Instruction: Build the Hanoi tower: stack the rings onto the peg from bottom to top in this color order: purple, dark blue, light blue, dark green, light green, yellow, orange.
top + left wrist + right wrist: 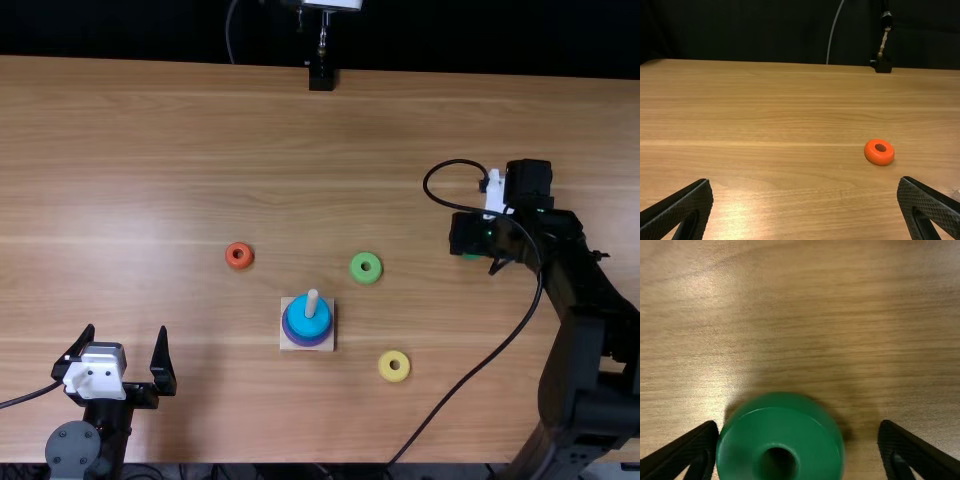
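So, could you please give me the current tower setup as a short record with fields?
Peg base: near the table's middle
Stack: purple ring at the bottom, light blue ring on top
Loose rings: orange, light green, yellow, dark green
Right tool: open around dark green, not gripping
Left tool: open, empty
Likely next: dark green

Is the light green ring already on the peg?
No, the light green ring lies flat on the table, apart from the peg.
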